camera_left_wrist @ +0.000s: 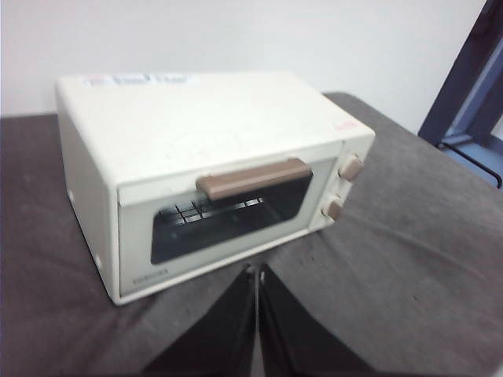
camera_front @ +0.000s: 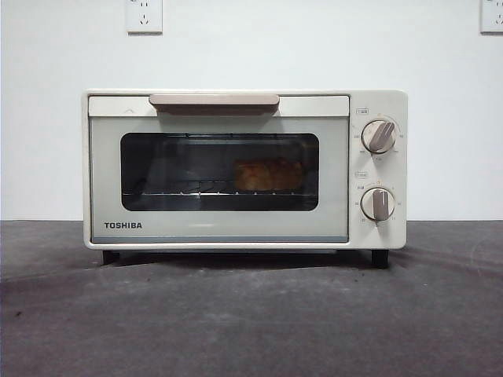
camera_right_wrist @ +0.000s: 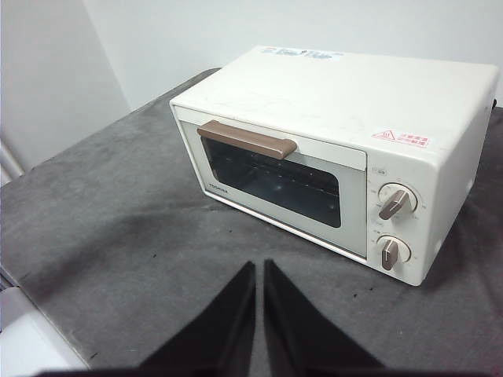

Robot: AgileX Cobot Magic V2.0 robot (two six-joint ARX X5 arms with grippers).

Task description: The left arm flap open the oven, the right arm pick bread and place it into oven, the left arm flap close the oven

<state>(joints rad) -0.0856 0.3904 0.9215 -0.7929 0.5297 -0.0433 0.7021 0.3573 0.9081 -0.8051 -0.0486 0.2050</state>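
Nearest the wrist cameras, the left gripper (camera_left_wrist: 257, 271) hangs above the dark cloth (camera_front: 251, 314) in front of the oven (camera_front: 244, 169), its two tapering black jaws pressed together with only a hairline seam between them, holding nothing. The right gripper (camera_right_wrist: 259, 267) hangs likewise off the oven's front, on the knob side, jaws pressed together and empty. Both tips are well apart from the oven.

The cloth is grey-black, matte and faintly creased, and it covers the table out to its edges in both wrist views. A wide bare stretch of it lies between the grippers and the oven.

The oven is a cream-white, smooth box with rounded corners on short black feet. Its door is shut flush. A flat beige bar handle (camera_front: 214, 101) runs along the door's top edge, and "TOSHIBA" is printed at its lower corner. Two beige knobs (camera_front: 379, 136) sit one above the other on the panel beside the door.

Behind the dark glass window (camera_front: 219, 171) the bread (camera_front: 268, 174) lies on the wire rack, a lumpy golden-orange oblong, toward the knob side of the cavity. The wrist views do not show it through the glass.

Beyond is a plain white wall (camera_front: 251, 47) with two sockets high up.
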